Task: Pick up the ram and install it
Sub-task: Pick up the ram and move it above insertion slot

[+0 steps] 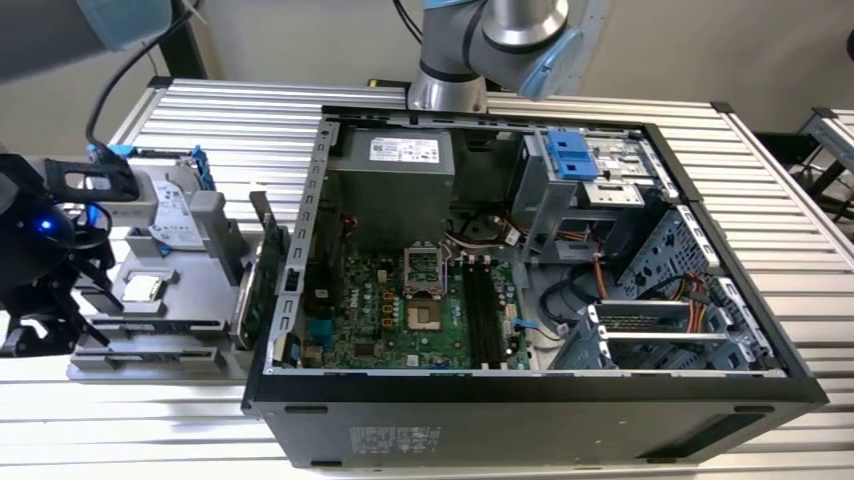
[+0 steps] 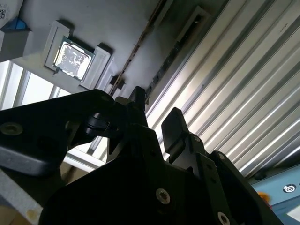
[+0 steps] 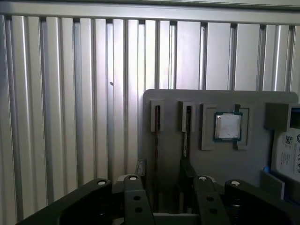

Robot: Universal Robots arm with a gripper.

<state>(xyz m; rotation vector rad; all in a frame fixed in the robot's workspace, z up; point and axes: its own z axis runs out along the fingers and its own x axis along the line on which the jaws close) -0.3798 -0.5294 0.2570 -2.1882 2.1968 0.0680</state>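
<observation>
Gripper (image 1: 40, 300) hovering over grey tray (image 1: 147, 328) at the exterior view's left, beside the open PC case (image 1: 534, 385). Second wrist view: jaws standing apart, holding nothing, ram (image 2: 139, 45) sitting edge-up in its tray slot. First wrist view: ram (image 3: 157, 140) running between the fingers. Risk: closing off-centre, cocking the stick and jamming it in the slot.

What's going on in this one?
A robot arm is working beside an open computer case on a slatted metal table. Its gripper is open and hovers over the grey parts tray, close to the ram, which stands edge-on in a tray slot near a processor chip. Nothing is grasped, and the motherboard's black memory slots look empty.
</observation>
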